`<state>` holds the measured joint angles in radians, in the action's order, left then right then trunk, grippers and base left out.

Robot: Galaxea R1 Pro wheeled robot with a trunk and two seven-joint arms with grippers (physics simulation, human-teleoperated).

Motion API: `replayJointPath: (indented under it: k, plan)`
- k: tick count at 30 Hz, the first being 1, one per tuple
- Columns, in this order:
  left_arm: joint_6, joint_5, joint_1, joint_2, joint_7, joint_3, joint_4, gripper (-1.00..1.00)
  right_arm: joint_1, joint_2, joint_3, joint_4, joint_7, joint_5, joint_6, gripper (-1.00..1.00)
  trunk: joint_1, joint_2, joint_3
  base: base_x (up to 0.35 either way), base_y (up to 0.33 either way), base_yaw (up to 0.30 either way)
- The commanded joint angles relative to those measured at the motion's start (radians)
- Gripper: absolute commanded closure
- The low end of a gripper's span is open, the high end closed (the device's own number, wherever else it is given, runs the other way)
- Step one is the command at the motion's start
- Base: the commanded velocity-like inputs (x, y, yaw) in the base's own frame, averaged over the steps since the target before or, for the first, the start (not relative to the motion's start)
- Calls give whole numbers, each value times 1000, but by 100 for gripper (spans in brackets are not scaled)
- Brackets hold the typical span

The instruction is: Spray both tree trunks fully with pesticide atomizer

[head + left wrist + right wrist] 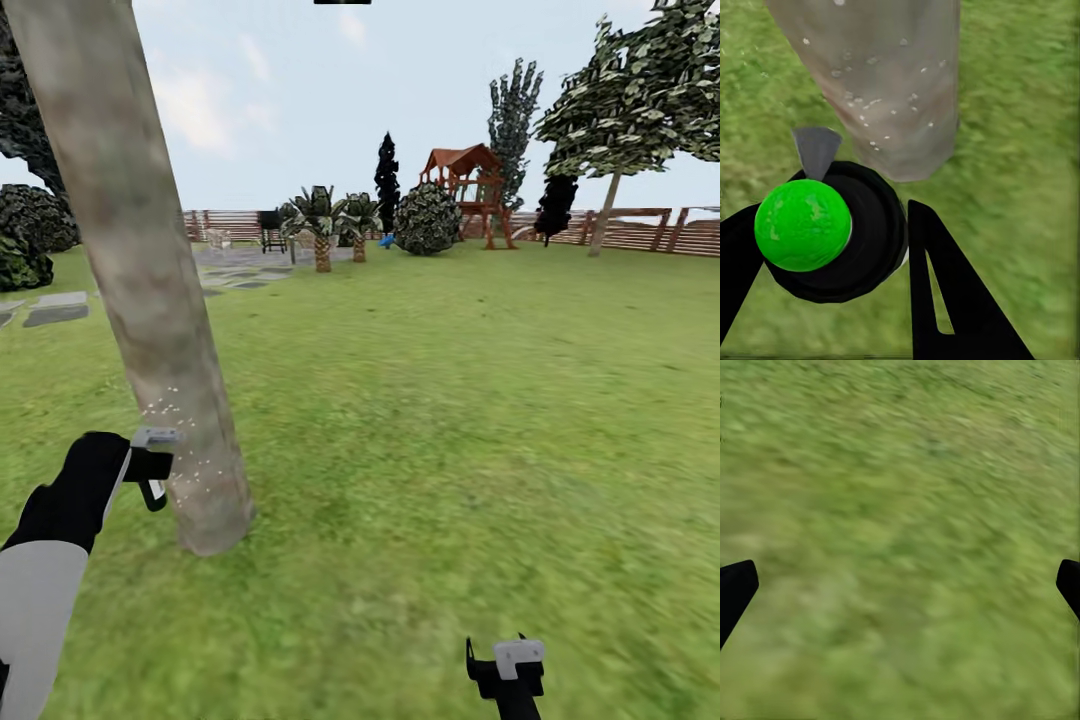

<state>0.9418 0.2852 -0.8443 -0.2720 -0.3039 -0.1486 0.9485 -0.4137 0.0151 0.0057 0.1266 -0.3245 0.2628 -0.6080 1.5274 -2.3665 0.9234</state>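
Held closest to the left wrist camera, the pesticide atomizer [832,232], a round black body with a glossy green ball cap and a grey tapered nozzle, sits between the two black fingers of the left pincer [825,255], which is closed on it. The nozzle points at the thick mottled grey-brown tree trunk [881,82], which stands just beyond the atomizer. The trunk's long axis runs roughly upright, leaning slightly in the head view. In that view the left pincer [150,465] sits just beside the lower part of the tree trunk [130,260], on the robot's left. A faint cloud of tiny white pesticide specks [175,440] lies on the bark close to the trunk base. Higher bark shows no specks, so coverage is judged partial; the next move likely calls for raising the nozzle along the trunk.

Well away from the trunk, the right pincer [505,670] hangs over green grass lawn [450,400], spread wide and empty. A second tall tree [625,110] stands far from the trunk, near the reddish-brown slat fence [640,230].
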Motion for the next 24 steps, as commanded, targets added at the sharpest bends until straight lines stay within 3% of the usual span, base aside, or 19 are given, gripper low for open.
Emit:
replayJointPath:
  k: [1,10,14,18,24]
  plan:
    - [3,11,-1,1,-10,-1,1,100,-1,0,0,-1,-10,10,1,-100,0,0,1,4,-275,250]
    - [3,12,-2,0,-6,-1,1,100,-1,0,0,-1,-10,10,1,-100,0,0,1,60,-269,261]
    - [3,20,-2,0,-5,-1,1,100,-1,0,0,-1,-10,10,1,-100,0,0,1,223,-197,44]
    - [3,62,-1,2,-4,-2,1,100,-1,-1,0,-2,-10,10,0,-100,0,0,1,240,-181,3]
    - [4,67,-2,3,-4,-8,1,100,-1,-1,0,-1,-11,10,0,-100,0,0,1,200,-202,0]
